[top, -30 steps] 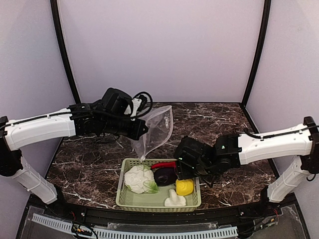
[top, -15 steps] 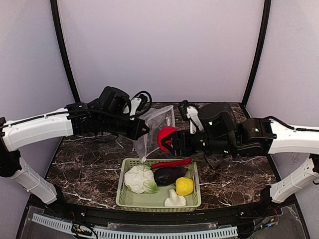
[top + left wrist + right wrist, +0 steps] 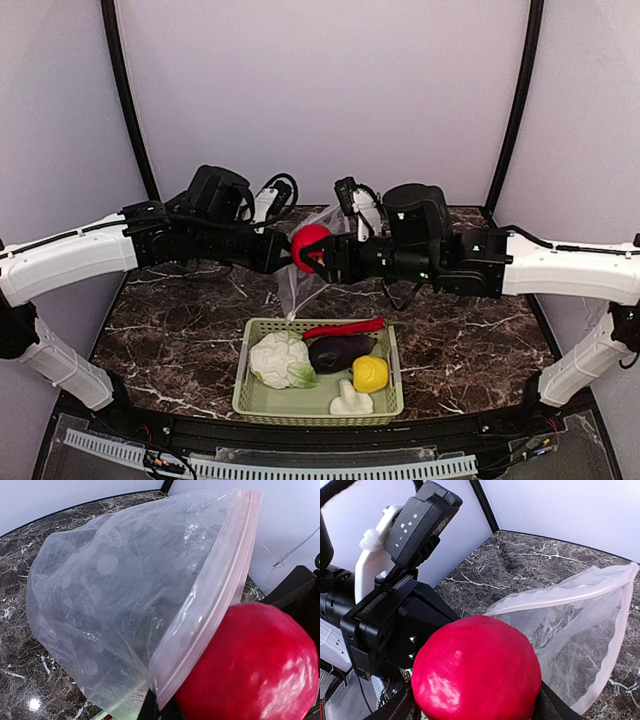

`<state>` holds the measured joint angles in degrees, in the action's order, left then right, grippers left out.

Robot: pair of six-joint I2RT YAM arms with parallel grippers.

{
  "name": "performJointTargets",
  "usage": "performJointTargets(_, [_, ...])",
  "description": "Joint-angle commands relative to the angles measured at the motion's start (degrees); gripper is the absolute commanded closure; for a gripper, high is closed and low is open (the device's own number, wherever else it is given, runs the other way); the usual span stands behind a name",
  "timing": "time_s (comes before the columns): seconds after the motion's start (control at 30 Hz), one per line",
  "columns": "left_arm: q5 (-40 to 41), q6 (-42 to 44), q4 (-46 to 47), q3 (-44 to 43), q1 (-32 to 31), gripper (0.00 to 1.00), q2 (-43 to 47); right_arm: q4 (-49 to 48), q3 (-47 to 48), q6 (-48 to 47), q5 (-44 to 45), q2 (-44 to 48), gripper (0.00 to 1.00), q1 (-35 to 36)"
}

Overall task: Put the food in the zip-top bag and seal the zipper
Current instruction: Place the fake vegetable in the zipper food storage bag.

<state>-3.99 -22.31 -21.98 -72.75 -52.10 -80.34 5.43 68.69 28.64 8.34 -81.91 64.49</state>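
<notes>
My left gripper [image 3: 283,256] is shut on the mouth edge of the zip-top bag [image 3: 301,291], which hangs clear and crinkly above the table. In the left wrist view the bag [image 3: 125,590] billows open and its pinkish zipper [image 3: 215,600] runs down to my fingertips [image 3: 156,713]. My right gripper [image 3: 318,250] is shut on the red pepper [image 3: 308,246], held right at the bag's mouth beside the zipper. The pepper [image 3: 477,672] fills the lower right wrist view, with the open bag [image 3: 580,645] just behind it. No slider shows.
A pale green basket [image 3: 243,386] sits at the near middle of the marble table. It holds a cauliflower [image 3: 280,360], an eggplant [image 3: 340,352], a red chili [image 3: 345,328], a yellow pepper [image 3: 370,374] and a white mushroom [image 3: 350,402]. Both forearms reach in from the sides, above the table just behind it.
My right gripper rose from the basket with the red pepper and carried it up and left to the bag's mouth. The left gripper lifted the bag slightly.
</notes>
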Motion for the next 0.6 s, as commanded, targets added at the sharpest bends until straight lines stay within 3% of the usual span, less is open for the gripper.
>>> performJointTargets(0.0, [-4.2, -1.1, 1.8, -0.6, -0.4, 0.99, 2.6, -4.4, -1.8, -0.7, 1.0, -1.0, 0.37, -1.5])
performJointTargets(0.27, [-8.5, -2.6, 5.0, 0.3, -0.4, 0.99, 3.1, -4.8, -3.9, 0.0, 2.1, -1.9, 0.37, -3.3])
performJointTargets(0.57, [-11.5, -4.1, 8.4, 0.9, -0.2, 0.99, 2.8, -1.5, 1.0, -1.1, 1.4, -6.0, 0.36, -3.5])
